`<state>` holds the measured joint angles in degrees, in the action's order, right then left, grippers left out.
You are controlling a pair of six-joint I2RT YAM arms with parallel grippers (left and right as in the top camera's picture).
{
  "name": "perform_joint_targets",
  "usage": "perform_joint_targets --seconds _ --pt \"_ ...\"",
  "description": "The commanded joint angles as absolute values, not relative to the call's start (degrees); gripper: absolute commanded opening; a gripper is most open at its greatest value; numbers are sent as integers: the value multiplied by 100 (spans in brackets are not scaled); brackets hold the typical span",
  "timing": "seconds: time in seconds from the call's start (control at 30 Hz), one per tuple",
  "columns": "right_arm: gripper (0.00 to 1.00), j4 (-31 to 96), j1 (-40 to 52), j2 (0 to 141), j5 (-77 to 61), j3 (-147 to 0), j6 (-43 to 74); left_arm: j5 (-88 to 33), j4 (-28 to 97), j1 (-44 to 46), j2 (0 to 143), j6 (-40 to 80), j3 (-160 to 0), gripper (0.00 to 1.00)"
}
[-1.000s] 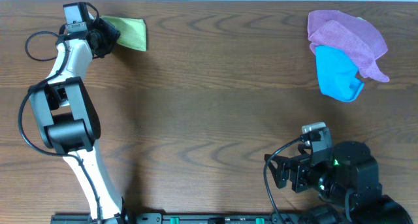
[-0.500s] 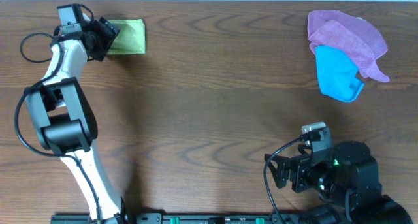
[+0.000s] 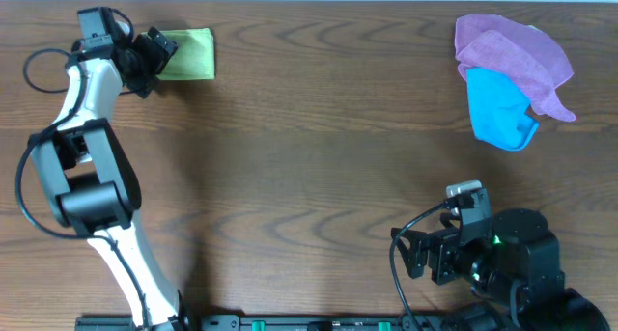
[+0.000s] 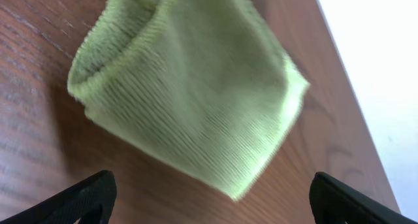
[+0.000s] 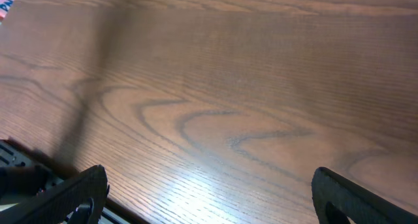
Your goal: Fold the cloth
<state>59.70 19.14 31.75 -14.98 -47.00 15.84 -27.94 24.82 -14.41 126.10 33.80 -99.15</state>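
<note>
Mira: Since one second ago the left gripper (image 3: 153,59) has opened, and the cloth (image 3: 188,54), which hung tilted from it, now lies flat.

Jonas: Where does the cloth lie now?

Mira: At the far left of the table (image 3: 319,157), just right of the left gripper. It is a small yellow-green rectangle, and the left wrist view shows doubled layers at one edge. So it seems to be folded already.

Jonas: And the hands?

Mira: The left gripper's jaws stand wide apart and hold nothing. The right gripper (image 5: 209,194) is also wide open, over bare wood at the near right.

Jonas: How will the cloth handle?

Mira: Probably light, soft and limp, so it would sag and could unfold if lifted by one layer. A good place to pinch seems to be a corner, through all layers.

Jonas: How many things are there?

Mira: Three cloths: this one, one purple cloth (image 3: 507,51) and one blue cloth (image 3: 497,114), touching each other at the far right. Also two arms.
</note>
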Motion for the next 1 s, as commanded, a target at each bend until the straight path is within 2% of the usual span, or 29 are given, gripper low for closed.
perform_joint_targets --seconds 0.0,0.27,0.47,0.7,0.97 --pt "99 5964 1861 3131 -1483 -4674 1492 -2864 2624 -1444 11933 3164 -10036 95" --pt "99 5961 1861 3131 -1483 -4674 1492 -3387 2775 -1380 10986 3170 -10036 96" --pt "99 5964 1861 3131 -1483 -4674 1492 -3059 2729 -1406 10363 3166 -10036 95" --pt "99 5964 1861 3131 -1483 -4674 1492 -2808 3844 -1549 9745 2947 -10036 95" --pt "99 5964 1861 3131 -1483 -4674 1492 -2185 4762 -1557 8755 2130 -10033 95"
